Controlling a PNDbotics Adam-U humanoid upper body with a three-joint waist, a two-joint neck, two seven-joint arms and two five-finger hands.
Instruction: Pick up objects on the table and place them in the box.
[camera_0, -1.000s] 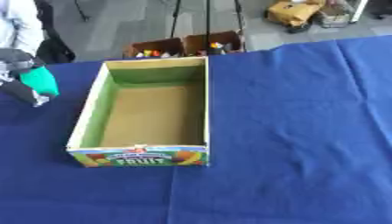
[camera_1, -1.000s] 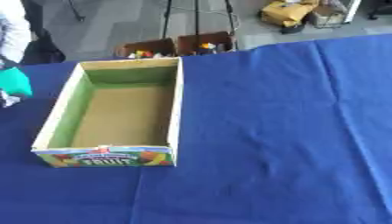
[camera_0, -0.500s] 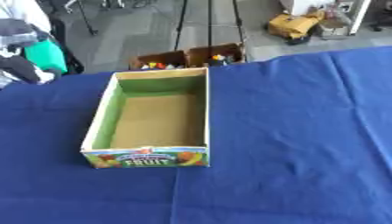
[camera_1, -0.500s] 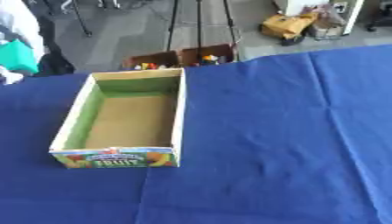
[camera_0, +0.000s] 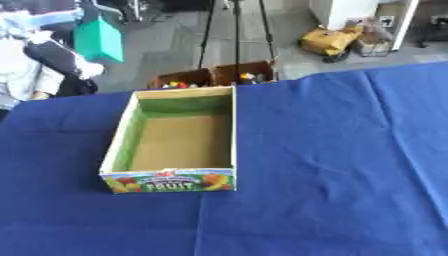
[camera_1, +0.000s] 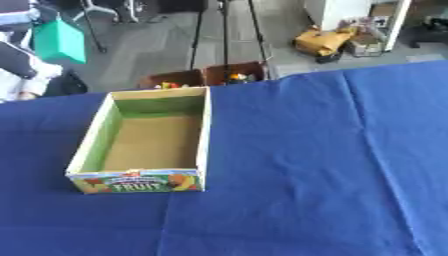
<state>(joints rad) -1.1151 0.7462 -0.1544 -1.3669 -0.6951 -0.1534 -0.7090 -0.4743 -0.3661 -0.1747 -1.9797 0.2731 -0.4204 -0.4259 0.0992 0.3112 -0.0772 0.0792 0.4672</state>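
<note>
left eye view looks down on a worktop (camera_0: 332, 165) draped in blue cloth, with an open cardboard box (camera_0: 233, 135) standing left of centre. the box has green inner walls, a bare brown floor, and a printed fruit label on its near wall; nothing lies inside it. a teal green block-shaped object (camera_0: 98, 39) hangs in the air at the upper left, above and beyond the far left corner of the box and well apart from it, off the cloth. the left hand (camera_0: 54, 54) shows as a dark shape just below and beside that object, blurred against a white and black form at the picture's left edge; i cannot tell whether its fingers wrap the object or how they stand. beyond the worktop's far edge sit two small brown crates (camera_0: 214, 76) with coloured bits inside, near the legs of a tripod (camera_0: 234, 30). no right hand shows in either view.
</note>
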